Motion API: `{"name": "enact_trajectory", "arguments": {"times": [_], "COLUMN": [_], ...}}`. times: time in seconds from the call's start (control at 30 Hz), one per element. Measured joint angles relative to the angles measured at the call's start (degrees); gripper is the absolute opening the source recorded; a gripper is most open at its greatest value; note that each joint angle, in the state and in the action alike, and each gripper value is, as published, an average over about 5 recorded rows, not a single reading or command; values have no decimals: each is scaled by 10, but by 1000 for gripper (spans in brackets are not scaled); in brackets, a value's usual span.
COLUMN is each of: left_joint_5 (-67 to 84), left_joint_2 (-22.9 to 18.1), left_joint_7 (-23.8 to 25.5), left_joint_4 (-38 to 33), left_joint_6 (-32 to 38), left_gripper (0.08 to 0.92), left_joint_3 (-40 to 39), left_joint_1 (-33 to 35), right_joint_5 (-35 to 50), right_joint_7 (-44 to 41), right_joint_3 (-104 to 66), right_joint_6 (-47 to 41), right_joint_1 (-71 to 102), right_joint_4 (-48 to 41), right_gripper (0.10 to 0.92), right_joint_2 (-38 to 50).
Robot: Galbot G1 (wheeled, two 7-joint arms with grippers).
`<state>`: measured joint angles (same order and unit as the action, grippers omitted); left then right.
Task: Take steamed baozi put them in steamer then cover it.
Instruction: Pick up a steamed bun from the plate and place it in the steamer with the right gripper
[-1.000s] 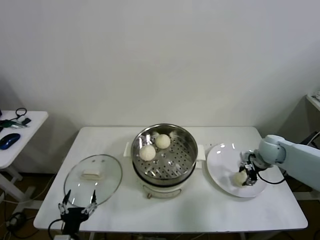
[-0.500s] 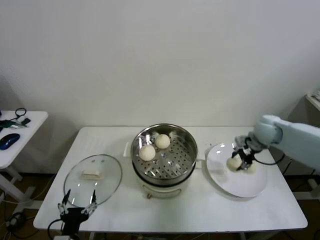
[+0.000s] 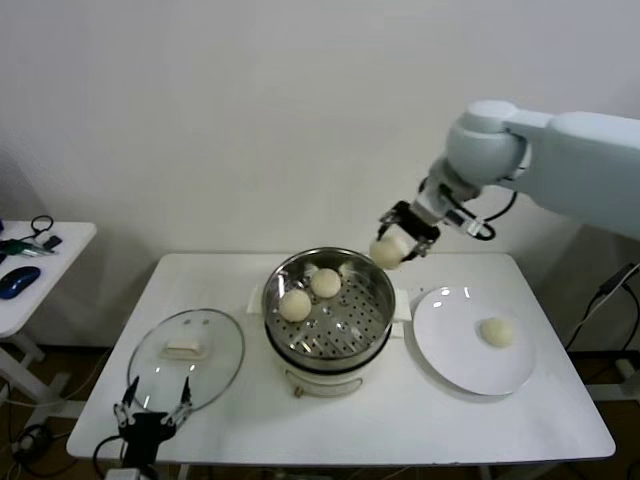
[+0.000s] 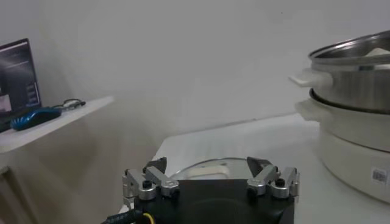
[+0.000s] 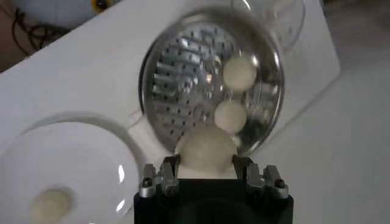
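We note a smooth, domed cream-white baozi (image 3: 386,252) clamped in our right gripper (image 3: 398,240), held in the air above the far right rim of the steamer (image 3: 375,300). The steamer is round polished steel; its perforated tray carries two more baozi (image 3: 309,293). A fourth bun (image 3: 496,332) lies alone on the flat white plate (image 3: 450,350) just beside it. Our left gripper (image 3: 154,417) rests at the table's near edge by the glass lid (image 3: 186,357), fingers spread wide.

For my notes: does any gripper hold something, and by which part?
The right gripper holds one baozi by its two sides, above the steamer rim. The left gripper is open, holding nothing.
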<state>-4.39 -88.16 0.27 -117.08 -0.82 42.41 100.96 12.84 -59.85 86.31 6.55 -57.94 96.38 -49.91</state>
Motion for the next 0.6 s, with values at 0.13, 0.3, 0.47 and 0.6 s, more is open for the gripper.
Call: {"name": "enact_trajectory", "arguments": {"times": [0.13,0.3,0.47,0.6], "left_joint_5": [1,1,1,0], "left_joint_2": [1,0,0,0], "left_joint_7": [-1,-1,-2,-3], "left_joint_4": [3,4,9,12], "left_joint_6": [1,1,2,3], "left_gripper": [823,823,823,823], "left_joint_3": [0,0,2,3], "left_joint_1": [0,-1,-2,-2], "right_joint_5": [-33,-86,-142,-184], "right_joint_7": [11,27,44,57], "right_joint_3": [0,1,2,0], "right_joint_6": [17,29,33,35], "right_joint_1": [10,46,92,130], "right_joint_4": [38,57,57,48], "right_gripper": [611,611,611,611], "right_joint_2": [-32,-66,-89,-102]}}
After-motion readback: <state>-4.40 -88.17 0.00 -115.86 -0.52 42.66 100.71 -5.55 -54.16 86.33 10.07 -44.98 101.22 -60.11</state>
